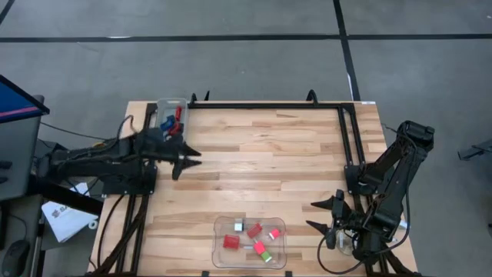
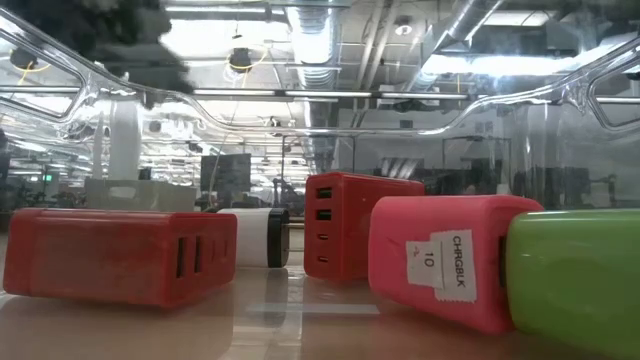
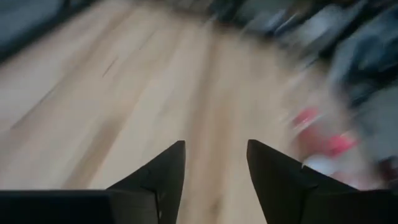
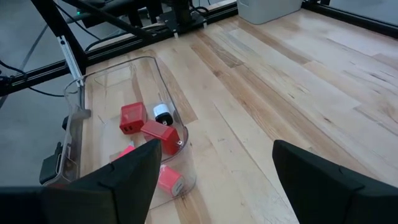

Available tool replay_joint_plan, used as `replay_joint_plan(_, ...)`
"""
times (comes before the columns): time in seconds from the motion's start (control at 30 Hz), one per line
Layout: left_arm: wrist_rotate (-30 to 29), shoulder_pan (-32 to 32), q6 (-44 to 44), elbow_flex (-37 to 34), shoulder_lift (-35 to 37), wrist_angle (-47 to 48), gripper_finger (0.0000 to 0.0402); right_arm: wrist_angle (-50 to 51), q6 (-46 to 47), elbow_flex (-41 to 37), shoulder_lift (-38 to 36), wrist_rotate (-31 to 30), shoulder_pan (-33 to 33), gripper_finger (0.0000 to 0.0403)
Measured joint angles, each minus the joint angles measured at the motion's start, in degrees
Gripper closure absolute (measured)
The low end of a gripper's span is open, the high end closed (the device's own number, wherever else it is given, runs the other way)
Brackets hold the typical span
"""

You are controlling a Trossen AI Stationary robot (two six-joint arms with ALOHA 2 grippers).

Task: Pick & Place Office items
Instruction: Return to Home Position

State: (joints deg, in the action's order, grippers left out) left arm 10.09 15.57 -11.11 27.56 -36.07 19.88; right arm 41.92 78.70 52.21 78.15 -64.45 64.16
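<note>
The left gripper [image 1: 192, 159] hangs over the left part of the wooden table [image 1: 261, 165], pointing toward the middle, its fingers [image 3: 163, 174] parted by a moderate gap with nothing held between them; behind it and toward the far edge sits the gray bin [image 1: 163, 103], in the far left corner, with a blue piece [image 1: 166, 121] and a red piece [image 1: 177, 114] lying inside; ahead of this gripper, off toward the near edge and well apart from it, lies the clear tray [image 1: 220, 225], which holds the other office items; the low view looks through the tray and shows a red block [image 2: 110, 255] lying flat, a white and black piece [image 2: 255, 237] farther back, a second red block [image 2: 350, 225] standing upright with its ports facing the camera, a pink block [image 2: 440, 260] bearing a small white label, and a green block [image 2: 575, 275] in front of the pink one's end; whether those two touch cannot be told; the right gripper [image 1: 310, 215] is over the near right part of the table, its fingertips spread wide and holding nothing, aimed at bare table past the tray, which lies off to its left; the gray bin is far beyond that, at the opposite corner.
</note>
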Motion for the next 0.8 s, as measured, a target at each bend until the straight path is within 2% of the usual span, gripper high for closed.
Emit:
replay_joint_plan(0.1,-2.9,-9.3,-1.9,-6.5,2.8,-18.5,0.024,-0.3,0.0,0.0,0.0,0.0,0.0,0.0104)
replay_joint_plan(0.2,-6.3,-17.6,3.0,-12.7,3.2,-35.9,0.0245,-0.3,0.2,0.0,0.0,-0.1,0.0,0.0104)
replay_joint_plan(0.33,-14.9,-24.7,8.7,-20.8,3.0,-48.6,0.0249,-0.3,0.4,0.0,0.0,0.0,0.0,0.0104)
replay_joint_plan(0.4,-17.6,-25.6,9.3,-23.1,3.9,-50.1,0.0249,-0.4,0.5,0.0,0.0,0.2,0.0,0.0104)
replay_joint_plan(0.5,-18.9,-24.8,9.2,-25.0,7.1,-47.3,0.0249,-0.4,0.9,0.0,0.0,0.6,0.0,0.0104)
replay_joint_plan(0.8,-16.4,-23.1,9.2,-26.4,21.7,-32.6,0.025,-1.2,1.9,0.0,0.0,0.2,0.0,0.0104)
